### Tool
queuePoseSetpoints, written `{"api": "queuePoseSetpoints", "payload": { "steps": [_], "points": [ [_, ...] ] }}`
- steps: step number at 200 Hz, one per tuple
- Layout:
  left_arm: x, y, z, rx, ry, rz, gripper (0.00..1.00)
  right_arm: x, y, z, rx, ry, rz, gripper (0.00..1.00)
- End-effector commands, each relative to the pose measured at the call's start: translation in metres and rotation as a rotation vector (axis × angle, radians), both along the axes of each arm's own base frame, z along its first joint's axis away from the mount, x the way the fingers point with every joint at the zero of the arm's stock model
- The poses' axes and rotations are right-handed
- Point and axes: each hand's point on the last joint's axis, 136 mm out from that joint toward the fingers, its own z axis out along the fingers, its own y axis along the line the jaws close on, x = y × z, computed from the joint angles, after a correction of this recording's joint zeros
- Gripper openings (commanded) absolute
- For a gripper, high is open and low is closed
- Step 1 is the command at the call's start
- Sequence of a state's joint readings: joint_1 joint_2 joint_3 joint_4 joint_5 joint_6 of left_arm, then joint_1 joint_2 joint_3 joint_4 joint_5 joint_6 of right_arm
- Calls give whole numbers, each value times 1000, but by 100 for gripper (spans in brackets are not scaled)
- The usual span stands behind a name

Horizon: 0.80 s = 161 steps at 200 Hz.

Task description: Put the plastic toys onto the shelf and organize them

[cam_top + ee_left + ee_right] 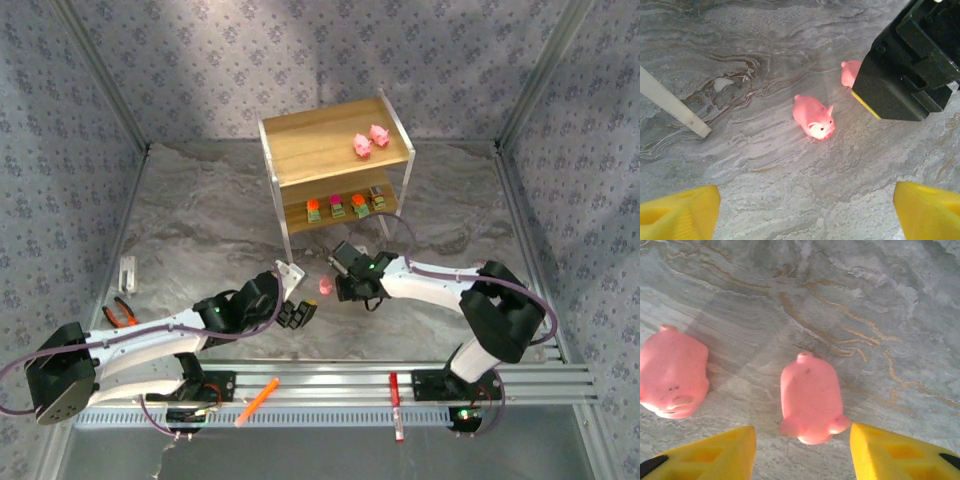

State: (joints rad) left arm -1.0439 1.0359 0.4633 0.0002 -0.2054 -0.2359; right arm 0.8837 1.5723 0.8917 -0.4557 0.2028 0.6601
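On the table (865, 300), two rounded pink pigs (810, 402)

Two pink pigs (371, 139) on the shelf (310, 135) top board, four blocky toys (345, 206) below, two more pigs on the table (200, 220).

The pink pig (813, 116) looks like smooth, soft-sheened plastic; the table (765, 170) is matt and marble-veined (shelf (315, 140) boards pale wood, frame white metal).

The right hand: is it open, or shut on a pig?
Open. The right hand has its yellow fingers apart, a pink pig resting free on the table between them.
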Motion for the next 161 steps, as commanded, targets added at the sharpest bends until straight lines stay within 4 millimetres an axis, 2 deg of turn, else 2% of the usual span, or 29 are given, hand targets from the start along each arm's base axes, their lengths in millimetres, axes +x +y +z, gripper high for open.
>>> {"api": "queuePoseSetpoints", "payload": {
  "steps": [1,59,123,161],
  "points": [
    [0,-5,7,-15,-9,-12,89,1,-1,0,-8,-41,-26,54],
    [0,-5,7,-15,-10,-12,89,4,-8,-3,-26,-78,-59,54],
    [1,-6,6,-12,-10,-13,89,8,-2,-8,-11,-97,-42,53],
    [1,-6,6,-10,-9,-13,89,9,-6,-9,-32,-105,-37,51]
  ]
}}
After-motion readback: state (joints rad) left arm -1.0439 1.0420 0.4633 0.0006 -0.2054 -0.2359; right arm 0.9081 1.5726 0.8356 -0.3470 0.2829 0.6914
